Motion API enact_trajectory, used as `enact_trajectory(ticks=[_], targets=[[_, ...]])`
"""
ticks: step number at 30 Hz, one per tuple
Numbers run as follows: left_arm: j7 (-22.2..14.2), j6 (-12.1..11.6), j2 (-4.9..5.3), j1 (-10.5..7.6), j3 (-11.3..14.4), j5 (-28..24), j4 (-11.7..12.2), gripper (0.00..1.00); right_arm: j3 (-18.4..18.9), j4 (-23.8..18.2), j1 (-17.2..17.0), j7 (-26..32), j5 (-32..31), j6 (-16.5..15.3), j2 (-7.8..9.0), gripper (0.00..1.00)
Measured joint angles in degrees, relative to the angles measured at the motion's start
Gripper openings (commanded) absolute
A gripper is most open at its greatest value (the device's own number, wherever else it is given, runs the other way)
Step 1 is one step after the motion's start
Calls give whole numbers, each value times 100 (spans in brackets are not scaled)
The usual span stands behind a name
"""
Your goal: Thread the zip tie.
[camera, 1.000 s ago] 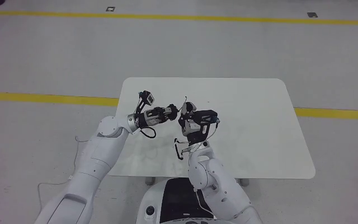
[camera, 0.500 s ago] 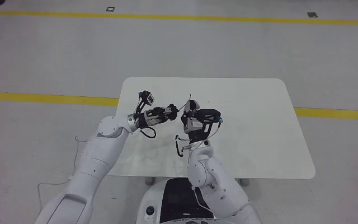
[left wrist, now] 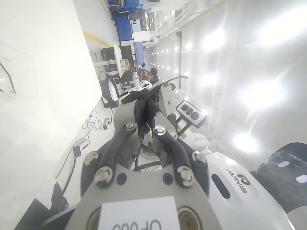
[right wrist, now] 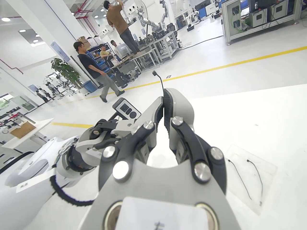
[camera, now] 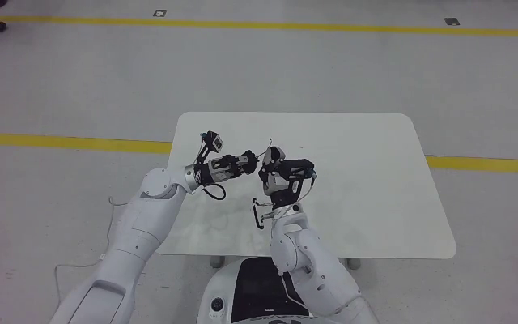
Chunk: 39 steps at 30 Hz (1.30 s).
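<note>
Right wrist view, right tool (right wrist: 163,102) pinching zip tie (right wrist: 161,82), pointing straight outward, head outermost, left tool (left wrist: 146,102) closed.

The zip tie (right wrist: 161,82) is black. The counter (camera: 364,170) is plain white. The floor (camera: 324,73) is pale grey with long yellow lines (camera: 243,25).

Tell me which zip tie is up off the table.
The zip tie clamped in the right gripper, standing up past its fingertips. The other two zip ties lie flat on the clear sheet on the table.
</note>
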Motion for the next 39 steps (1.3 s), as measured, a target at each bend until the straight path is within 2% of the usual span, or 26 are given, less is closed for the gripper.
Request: enact_trajectory(ticks=[15, 24, 39], targets=[[0, 0, 0, 0, 0, 0, 0, 0, 196, -88, -50, 86, -105, -22, 38, 0], [0, 0, 0, 0, 0, 0, 0, 0, 130, -66, -43, 30, -169, -54, 32, 0], [0, 0, 0, 0, 0, 0, 0, 0, 46, -94, -66, -122, 55, -369, 21, 0]])
